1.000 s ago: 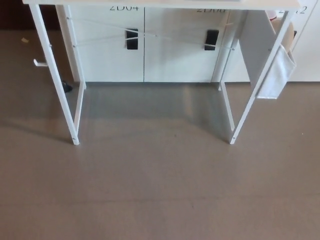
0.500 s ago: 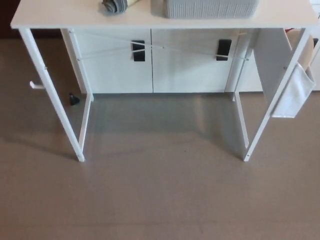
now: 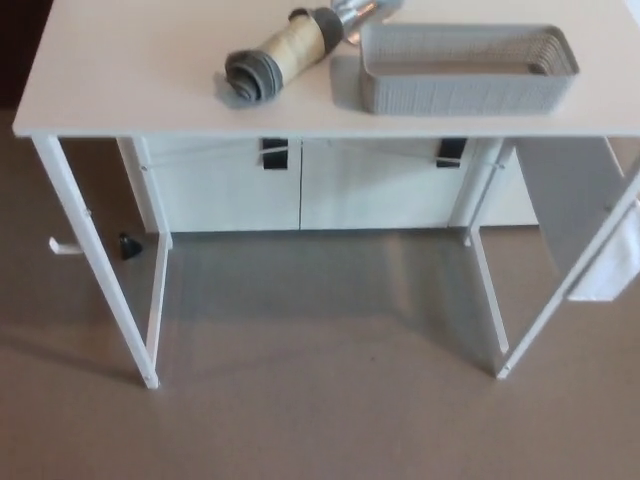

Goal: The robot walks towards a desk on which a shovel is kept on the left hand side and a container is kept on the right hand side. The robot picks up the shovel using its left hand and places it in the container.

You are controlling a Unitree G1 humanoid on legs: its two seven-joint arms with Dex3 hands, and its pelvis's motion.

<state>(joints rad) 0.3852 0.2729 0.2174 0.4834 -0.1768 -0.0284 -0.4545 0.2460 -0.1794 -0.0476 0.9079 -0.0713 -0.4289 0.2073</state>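
The shovel (image 3: 290, 50) lies on the white desk (image 3: 120, 80), left of centre. Its tan handle with a grey end cap points toward me and its metal blade runs off the top edge. A grey slatted container (image 3: 465, 68) sits just to the right of it, empty as far as I can see. Neither of my hands shows in the head view.
The desk stands on thin white legs (image 3: 95, 270) over a grey-brown floor. White cabinets with black handles (image 3: 275, 153) stand behind it. A white cloth bag (image 3: 610, 265) hangs off the right side. A small black object (image 3: 129, 246) lies on the floor near the left legs.
The whole picture has shifted down: the camera has tilted up or come nearer. The desk top, the shovel and the container now show far more fully than before.
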